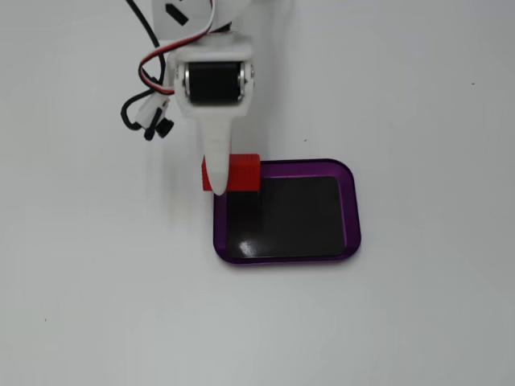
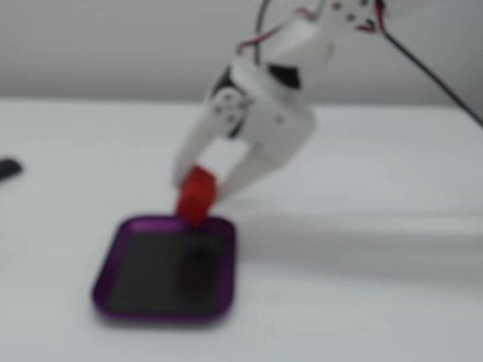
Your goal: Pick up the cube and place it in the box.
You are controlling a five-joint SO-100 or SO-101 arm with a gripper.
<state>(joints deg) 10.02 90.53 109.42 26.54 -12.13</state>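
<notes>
So the fingers (image 1: 219,181) are pinching the cube (image 1: 238,173), held up off the white counter (image 1: 418,96), right over the box's (image 1: 352,209) rim at about 10 o'clock in a fixed view.

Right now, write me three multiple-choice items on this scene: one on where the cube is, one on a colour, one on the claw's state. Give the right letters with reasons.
1. Where is the cube?
A. Flat on the black bottom of the box
B. Held in the air over one end of the box
C. On the table far from the box

2. What colour is the box's rim?
A. Purple
B. Green
C. Yellow

3. What is the claw doing?
A. Open and empty
B. Shut on the cube
C. Out of sight

Answers:
1 B: a fixed view shows the cube raised above the rim, with its dark reflection on the box's bottom.
2 A: the rim reads purple in both fixed views.
3 B: the fingers flank the red block and carry it.
</notes>
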